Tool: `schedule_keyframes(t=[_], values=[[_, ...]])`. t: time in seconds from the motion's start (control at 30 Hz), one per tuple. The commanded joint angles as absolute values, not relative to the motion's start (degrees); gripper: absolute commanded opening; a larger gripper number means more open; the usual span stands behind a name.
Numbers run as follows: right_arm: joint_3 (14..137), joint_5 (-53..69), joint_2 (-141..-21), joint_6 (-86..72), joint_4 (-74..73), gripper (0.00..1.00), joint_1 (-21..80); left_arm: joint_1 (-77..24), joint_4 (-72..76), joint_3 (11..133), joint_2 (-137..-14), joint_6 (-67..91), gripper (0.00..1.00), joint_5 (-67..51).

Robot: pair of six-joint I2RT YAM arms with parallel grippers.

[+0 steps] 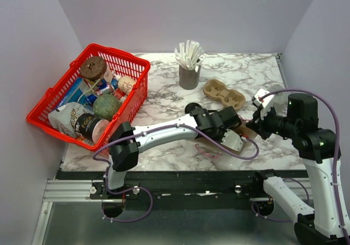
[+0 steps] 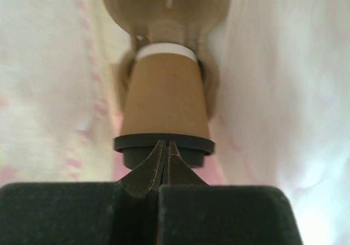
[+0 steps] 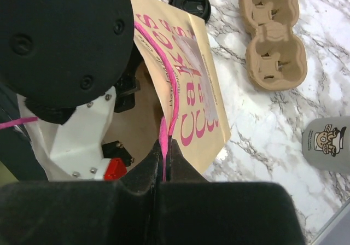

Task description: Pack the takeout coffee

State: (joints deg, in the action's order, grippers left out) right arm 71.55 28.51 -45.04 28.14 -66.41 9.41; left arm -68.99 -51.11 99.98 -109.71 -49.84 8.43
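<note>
A white marble-patterned table stands between plain pale grey walls. On it are a red basket of groceries at the left, a grey cup of white sticks at the back, and a brown carrier beside it.

The tan paper cup, its dark lid on, sits inside the paper bag. The lid faces the left gripper, whose fingers are pressed together at the lid's rim. The right gripper pinches the bag's pink handle.
</note>
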Motion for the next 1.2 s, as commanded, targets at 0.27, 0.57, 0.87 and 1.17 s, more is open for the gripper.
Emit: schedule_keyframes(t=[0.27, 0.57, 0.87, 1.17], values=[[69.3, 33.2, -42.5, 19.0, -58.9, 0.01, 9.8, -69.1, -37.2, 90.6, -100.5, -50.3, 0.0, 12.7], [69.3, 36.1, -44.7, 15.4, -58.6, 0.0, 9.8, -68.4, -41.0, 94.0, -102.2, -51.0, 0.0, 11.0], [69.5, 36.6, -45.4, 15.6, -57.7, 0.0, 9.8, -68.0, -40.4, 93.2, -102.1, -46.1, 0.0, 4.2], [68.1, 36.2, -44.9, 16.7, -57.9, 0.0, 9.8, -65.9, -42.6, 94.7, -101.3, -45.8, 0.62, 3.9]])
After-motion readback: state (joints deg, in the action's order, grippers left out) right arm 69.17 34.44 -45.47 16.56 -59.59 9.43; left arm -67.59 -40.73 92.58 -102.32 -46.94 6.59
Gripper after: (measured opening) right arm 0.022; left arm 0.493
